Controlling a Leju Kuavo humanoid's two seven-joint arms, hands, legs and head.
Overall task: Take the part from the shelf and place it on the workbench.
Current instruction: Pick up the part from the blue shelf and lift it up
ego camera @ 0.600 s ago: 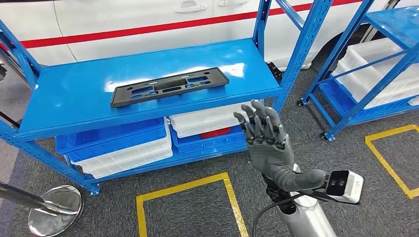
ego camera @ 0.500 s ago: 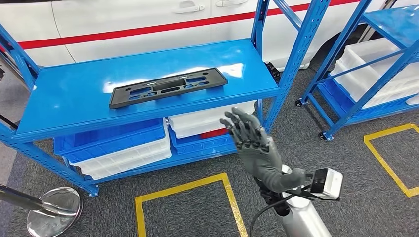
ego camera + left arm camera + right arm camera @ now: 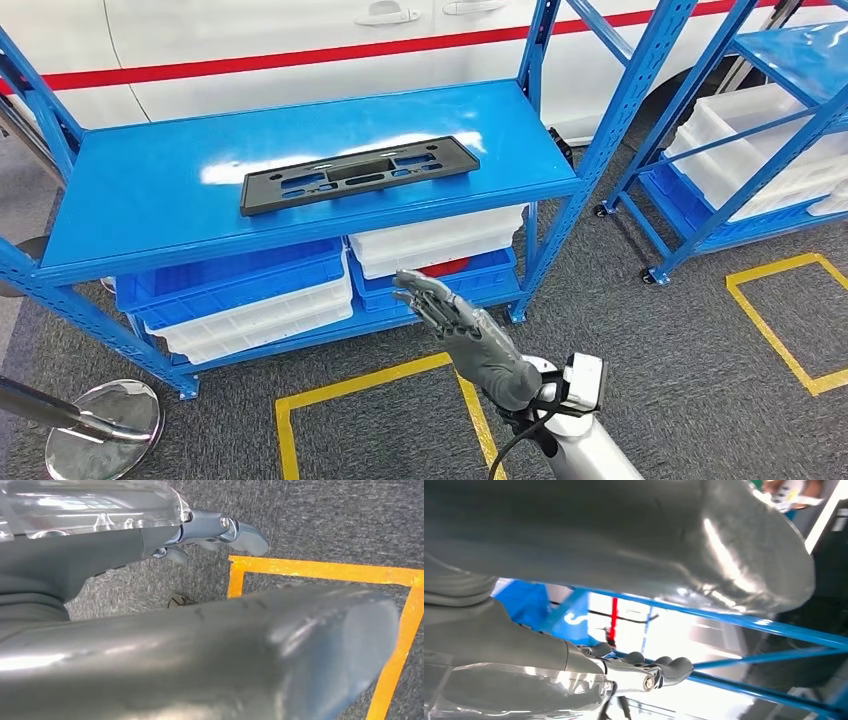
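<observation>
Grey carpet floor (image 3: 640,340) marked with yellow tape squares (image 3: 378,385); behind it a white vehicle body with a red stripe (image 3: 300,55). Centre: a blue metal shelf (image 3: 150,200) with a glossy top board. The part (image 3: 358,175), a long flat black plate with cut-out slots, lies flat on that top board, slightly right of the board's middle, touching nothing else. Under the top board, on the shelf's lower level, stacked blue and white plastic bins (image 3: 240,300) sit side by side. To the right of the shelf, a second blue rack (image 3: 740,190) carries white bins. Left of the shelf's front foot, a round chrome stand base (image 3: 95,430) rests on the carpet.

The right hand (image 3: 465,335) is raised in front of the shelf's lower level, below the part and well apart from it; fingers extended and spread, holding nothing. In the left wrist view the left hand (image 3: 215,530) hangs over carpet and yellow tape; its fingers are extended and hold nothing.
</observation>
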